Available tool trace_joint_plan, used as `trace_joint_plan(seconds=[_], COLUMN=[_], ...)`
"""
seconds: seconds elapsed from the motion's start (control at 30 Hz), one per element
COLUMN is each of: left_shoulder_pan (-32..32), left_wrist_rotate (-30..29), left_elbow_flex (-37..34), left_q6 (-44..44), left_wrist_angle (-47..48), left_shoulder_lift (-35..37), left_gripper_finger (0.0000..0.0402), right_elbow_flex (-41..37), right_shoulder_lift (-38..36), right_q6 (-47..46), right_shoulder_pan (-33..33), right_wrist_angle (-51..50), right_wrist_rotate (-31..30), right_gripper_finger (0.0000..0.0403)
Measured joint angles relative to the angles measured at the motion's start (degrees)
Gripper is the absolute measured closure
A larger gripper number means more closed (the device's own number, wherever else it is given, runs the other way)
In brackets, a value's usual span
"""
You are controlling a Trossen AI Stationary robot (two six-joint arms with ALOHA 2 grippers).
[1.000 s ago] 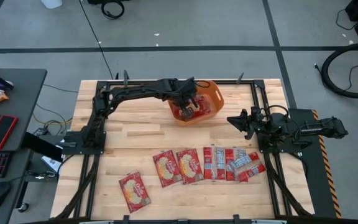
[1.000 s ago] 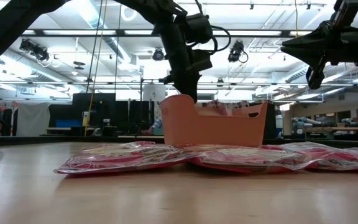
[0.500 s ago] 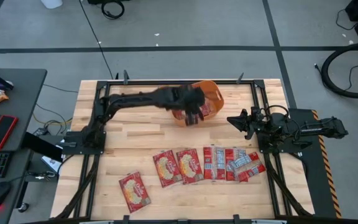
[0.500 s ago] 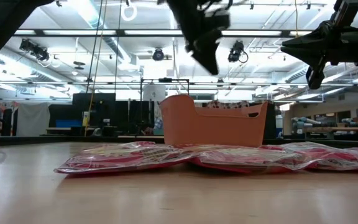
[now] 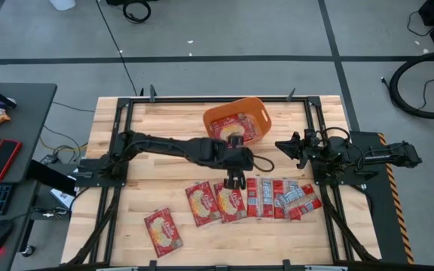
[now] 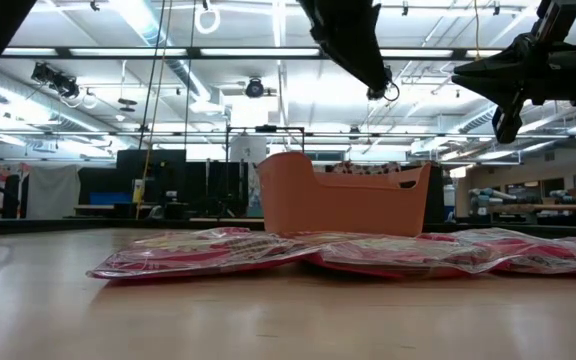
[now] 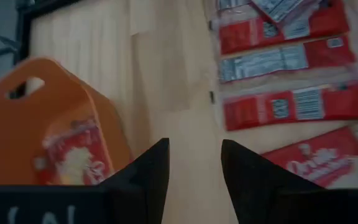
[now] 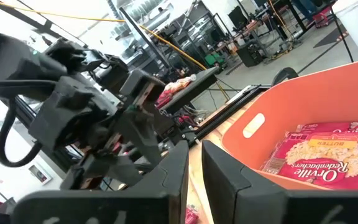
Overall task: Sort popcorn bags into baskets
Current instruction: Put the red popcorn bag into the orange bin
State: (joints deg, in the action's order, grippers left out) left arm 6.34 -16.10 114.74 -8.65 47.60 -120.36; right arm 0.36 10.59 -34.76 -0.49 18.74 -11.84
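The orange basket [image 5: 256, 113] stands at the table's far middle with popcorn bags [image 7: 73, 152] lying flat inside. More red popcorn bags [image 5: 230, 200] lie flat in a row near the table's front, and one [image 5: 162, 231] lies apart at the front left. My left gripper [image 5: 234, 179] hangs open high above the table, between the basket and the row, with nothing between its fingers [image 7: 145, 177]. My right gripper [image 5: 281, 144] waits in the air to the right of the basket, its fingers nearly together on nothing.
In the row, bags with a yellow picture [image 5: 202, 203] lie to the left and ones with their backs up to the right, partly overlapping [image 5: 301, 197]. Black frame rails [image 5: 319, 128] run along the table's sides. Bare wood lies left of the basket [image 5: 157, 124].
My left gripper has risen out of the basket and swung toward the table's near edge, ending high over the far ends of the row of bags. The basket and the bags in it stay where they were.
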Motion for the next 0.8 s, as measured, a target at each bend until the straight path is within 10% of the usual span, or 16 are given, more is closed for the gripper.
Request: trace_joint_plan(seconds=[0.4, 0.8], left_shoulder_pan=[6.0, 14.2], left_wrist_rotate=[3.5, 23.4], left_elbow_flex=[0.0, 0.0], left_q6=[2.1, 3.7], left_wrist_angle=[8.3, 32.0], left_shoulder_lift=[-2.8, -7.7], left_gripper_finger=[0.0251, 0.0251], right_elbow_flex=[0.0, 0.0], right_shoulder_lift=[0.0, 0.4], right_q6=[0.0, 0.0], right_shoulder_pan=[0.0, 0.0], right_wrist_angle=[0.0, 1.4], right_wrist_rotate=[0.0, 0.1], right_gripper_finger=[0.0351, 0.0351])
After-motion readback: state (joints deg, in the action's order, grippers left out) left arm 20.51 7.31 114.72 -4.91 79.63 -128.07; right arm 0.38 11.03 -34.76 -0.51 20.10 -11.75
